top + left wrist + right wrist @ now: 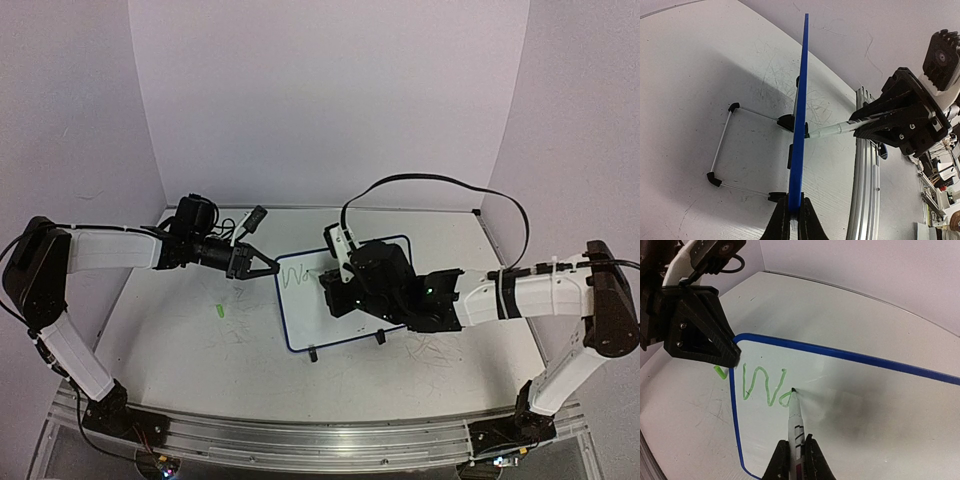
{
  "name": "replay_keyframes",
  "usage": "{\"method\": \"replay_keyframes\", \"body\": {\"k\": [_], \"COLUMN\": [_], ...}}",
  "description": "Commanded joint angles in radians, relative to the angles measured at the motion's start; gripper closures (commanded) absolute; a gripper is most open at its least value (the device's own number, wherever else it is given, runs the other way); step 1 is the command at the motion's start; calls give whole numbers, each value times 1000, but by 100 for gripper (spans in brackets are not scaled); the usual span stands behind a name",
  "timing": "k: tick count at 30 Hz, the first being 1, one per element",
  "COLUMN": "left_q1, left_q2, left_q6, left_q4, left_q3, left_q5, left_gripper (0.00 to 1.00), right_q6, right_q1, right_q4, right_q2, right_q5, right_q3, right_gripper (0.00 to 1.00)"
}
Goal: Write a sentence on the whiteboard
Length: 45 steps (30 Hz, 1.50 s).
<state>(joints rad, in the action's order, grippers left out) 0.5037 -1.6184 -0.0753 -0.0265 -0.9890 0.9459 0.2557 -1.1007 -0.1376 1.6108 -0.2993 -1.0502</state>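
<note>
The whiteboard (300,315) stands propped near the middle of the tabletop (180,340), its two black feet (312,353) along its 6 o'clock edge. From the left wrist view the board is seen edge-on as a thin blue rim (801,100), with a wire stand (722,142) reaching out behind it toward 9 o'clock.

The left jaws are pressed together on the board's rim; in the top view they meet it at the board's 10 o'clock corner, and the left arm (110,250) reaches in from 9 o'clock.

The right jaws are clamped on a marker (795,425), which points toward 12 o'clock in the right wrist view. Its tip touches the board's white face (865,405). The right arm (520,295) comes in from 3 o'clock and hides much of the board's right half from above.

Of the sentence (764,385), only a green "W" and a small loop beside it are on the board, in its 10 o'clock corner. The marker's tip rests at the top of that loop.

A small green cap (218,311) lies on the tabletop at about 9 o'clock from the board, apart from it.
</note>
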Motion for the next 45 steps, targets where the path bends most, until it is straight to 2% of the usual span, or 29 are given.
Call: {"method": "replay_keyframes", "body": {"k": [1, 29, 35, 45], "left_q1": [19, 19, 19, 19], "left_q2": [16, 14, 15, 20], "left_q6": [32, 34, 34, 34], "left_q4": [20, 20, 20, 43], "left_q3": [-28, -29, -27, -26], "left_q5": [20, 19, 18, 19], "left_gripper": [100, 100, 100, 100], "right_q6": [-12, 58, 29, 9], "right_q1": [25, 13, 13, 16], "right_q4": [-27, 12, -86, -37], "right_q2": [-6, -63, -119, -66], "right_q5": [-57, 12, 95, 2], "right_q3": [-42, 75, 69, 9], "right_gripper": [100, 100, 100, 100]}}
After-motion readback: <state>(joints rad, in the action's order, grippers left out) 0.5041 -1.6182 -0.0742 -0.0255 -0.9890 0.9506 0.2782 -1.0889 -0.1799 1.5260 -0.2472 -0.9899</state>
